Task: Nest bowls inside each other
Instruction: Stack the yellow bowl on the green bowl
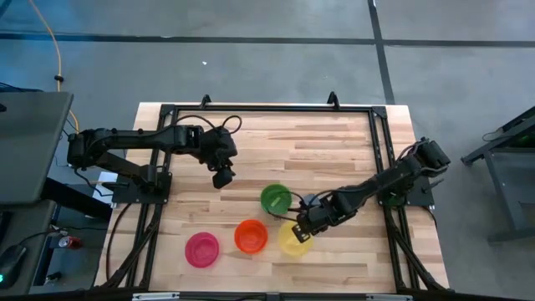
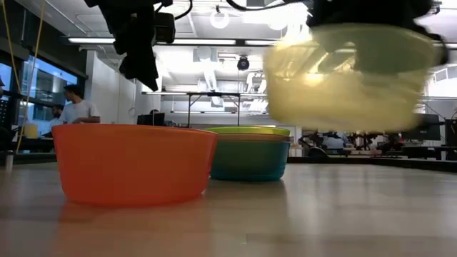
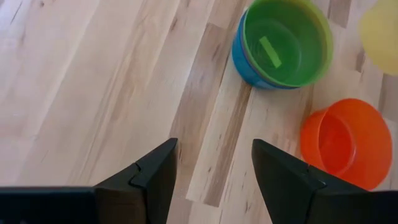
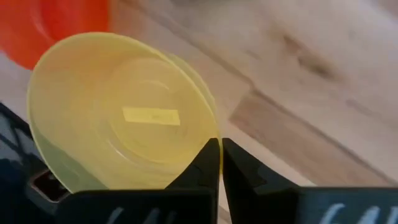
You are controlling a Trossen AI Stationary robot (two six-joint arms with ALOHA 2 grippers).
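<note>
We judge the nesting partly done. The lime green bowl already sits inside the blue bowl, and a purplish rim shows between them in the left wrist view, so a third bowl may be in that stack, though we cannot be sure. Our right gripper has its fingers closed on the rim of the yellow bowl, which hangs lifted off the wood in the low view, to the right of the stack. The orange bowl stands alone on the table, and the pink bowl stands alone beyond it, toward the left arm's side. So yellow, orange and pink remain to go in.

Our left gripper waits above bare wood behind the stack, its fingers partly open with nothing between them.

The table is pale butcher-block wood with a black frame around its edge, on a grey floor. Behind it the low view shows a bright workshop with ceiling lights, desks and a person standing far off
</note>
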